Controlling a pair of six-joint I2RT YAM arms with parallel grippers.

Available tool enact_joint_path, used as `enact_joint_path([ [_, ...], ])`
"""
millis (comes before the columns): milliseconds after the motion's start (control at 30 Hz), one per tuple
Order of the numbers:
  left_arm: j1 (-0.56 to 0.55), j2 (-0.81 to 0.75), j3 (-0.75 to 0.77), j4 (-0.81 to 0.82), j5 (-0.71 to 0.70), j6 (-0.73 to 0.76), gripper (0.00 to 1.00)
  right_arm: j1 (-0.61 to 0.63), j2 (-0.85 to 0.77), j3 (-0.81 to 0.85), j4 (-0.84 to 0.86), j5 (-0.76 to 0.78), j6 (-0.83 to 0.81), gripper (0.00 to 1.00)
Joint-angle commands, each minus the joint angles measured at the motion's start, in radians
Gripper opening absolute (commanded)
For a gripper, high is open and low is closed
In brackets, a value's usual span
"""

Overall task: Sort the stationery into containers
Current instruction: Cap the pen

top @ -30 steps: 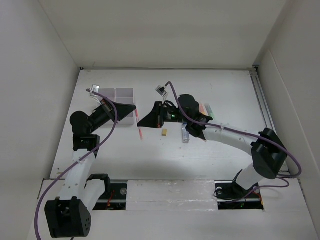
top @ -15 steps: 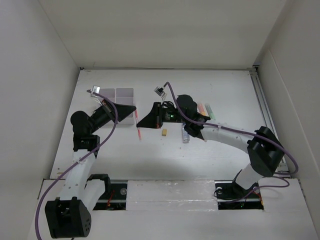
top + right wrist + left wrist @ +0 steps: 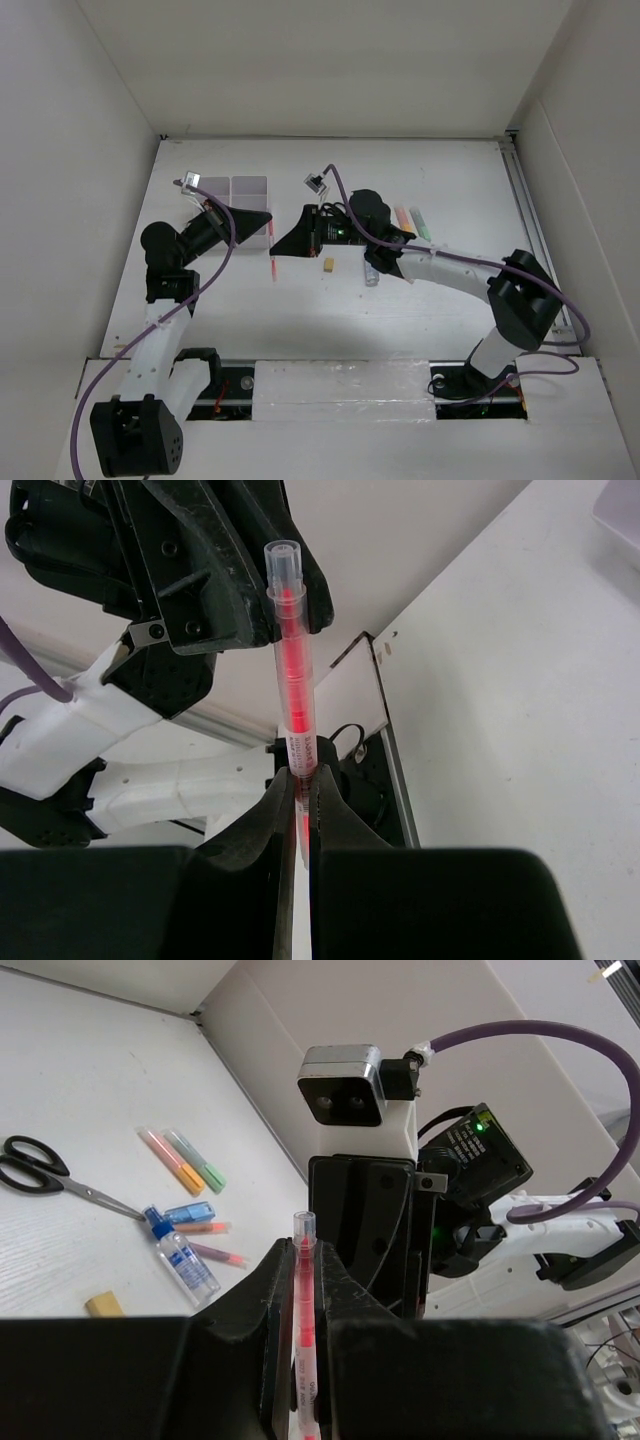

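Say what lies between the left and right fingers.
A thin red pen bridges them, gripped by the left fingers and the right fingers; the right wrist view shows it.

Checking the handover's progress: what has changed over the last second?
The right end effector has slid slightly left toward the organizer, taking the lower end of the red pen with it. The left end effector stayed put, and both stayed shut on the pen. The eraser, bottle and markers have not moved.
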Motion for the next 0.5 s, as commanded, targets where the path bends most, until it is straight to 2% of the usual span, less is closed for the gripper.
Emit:
enact_joint_path([
  [0,-0.020,-0.033,0.005,-0.033,0.191,0.003,0.00,-0.018,0.000,0.096,0.206,0.118,0.008,0.00],
  [400,-0.020,-0.002,0.027,-0.062,0.201,0.013,0.00,-0.009,0.011,0.105,0.225,0.109,0.008,0.00],
  [433,-0.020,-0.002,0.038,-0.062,0.201,0.013,0.01,-0.009,0.011,0.105,0.225,0.109,0.008,0.00],
  [467,-0.020,-0.002,0.038,-0.062,0.201,0.013,0.08,-0.009,0.020,0.094,0.225,0.109,0.008,0.00],
])
